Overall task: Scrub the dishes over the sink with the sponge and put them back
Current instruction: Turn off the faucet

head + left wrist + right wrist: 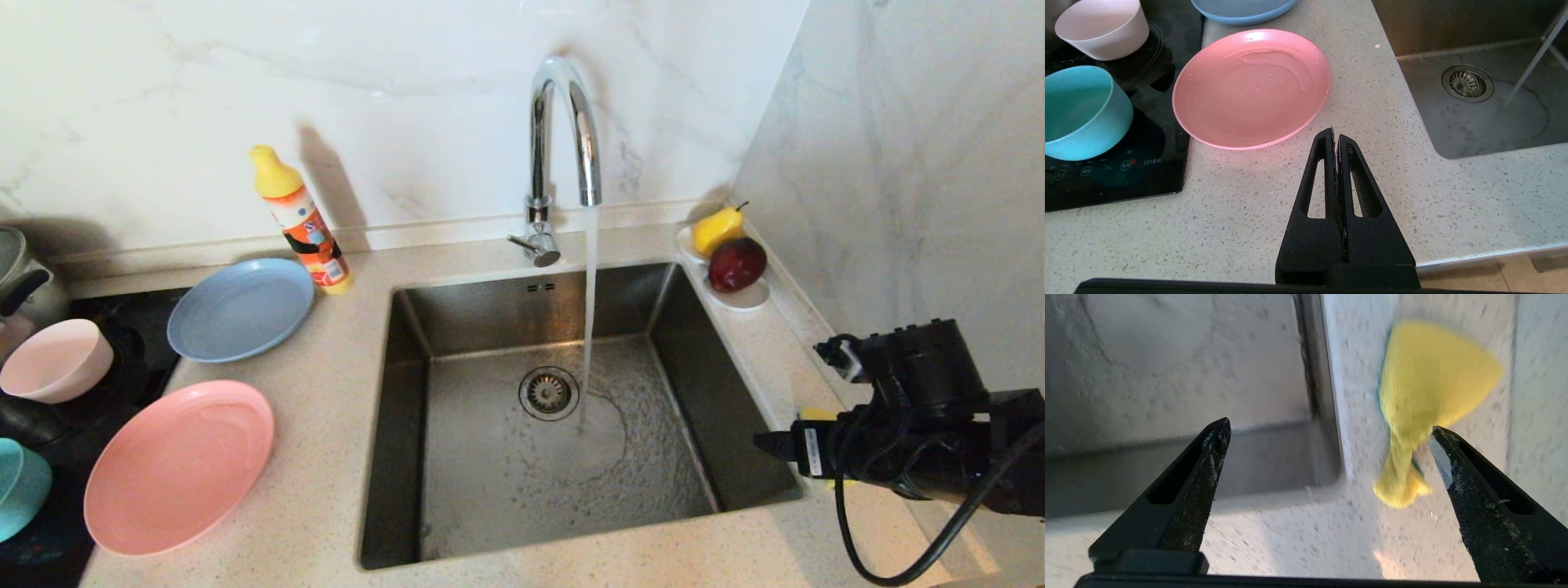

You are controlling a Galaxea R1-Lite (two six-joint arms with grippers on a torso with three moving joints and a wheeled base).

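Note:
The yellow sponge (1429,379) lies bent on the speckled counter to the right of the sink (506,310). My right gripper (1329,428) hangs open above the sink's front right corner, with one fingertip (1443,443) beside the sponge and nothing gripped. In the head view a sliver of sponge (816,414) shows behind that gripper (784,447). Left of the sink are the pink plate (180,465), the grey-blue plate (241,309), the pale pink bowl (55,359) and the teal bowl (20,486). My left gripper (1336,135) is shut and empty over the counter near the pink plate (1251,87).
Water runs from the chrome faucet (563,122) into the basin near the drain (549,393). A dish-soap bottle (302,220) stands behind the grey-blue plate. A white dish (747,298) with a pear and an apple sits at the back right. A marble wall (914,163) closes the right side; a black hob (1106,179) lies under the bowls.

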